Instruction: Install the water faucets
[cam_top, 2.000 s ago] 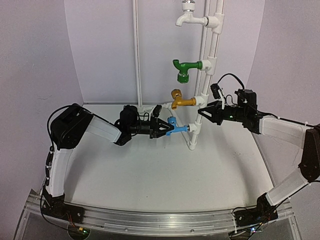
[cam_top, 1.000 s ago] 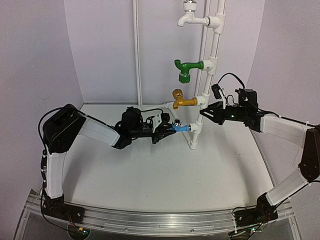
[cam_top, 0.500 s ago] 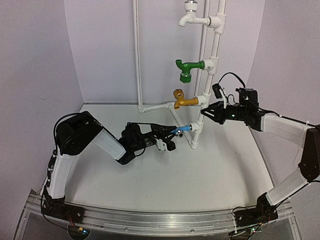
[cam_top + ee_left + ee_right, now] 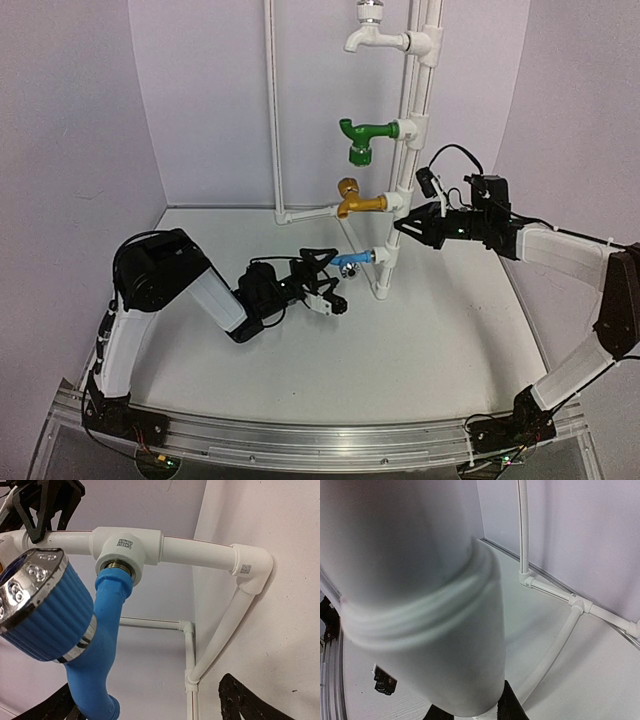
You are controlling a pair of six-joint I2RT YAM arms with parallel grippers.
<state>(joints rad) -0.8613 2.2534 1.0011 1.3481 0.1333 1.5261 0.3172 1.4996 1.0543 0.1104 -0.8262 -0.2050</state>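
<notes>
though sky-blue tap is small, knob ribbed (silvery end)

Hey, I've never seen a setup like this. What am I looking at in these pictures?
Two robot arms are bolted to a white table. The wide picture comes from a camera above and behind them; the two close-ups come from cameras on their wrists. On the table stands a white pipe frame carrying a white tap, a green tap, a gold tap and, lowest, a small blue tap seated in its fitting. The left end effector is open beside it, gripping nothing. The right end effector is shut on the upright pipe, apparently steadying it.
</notes>
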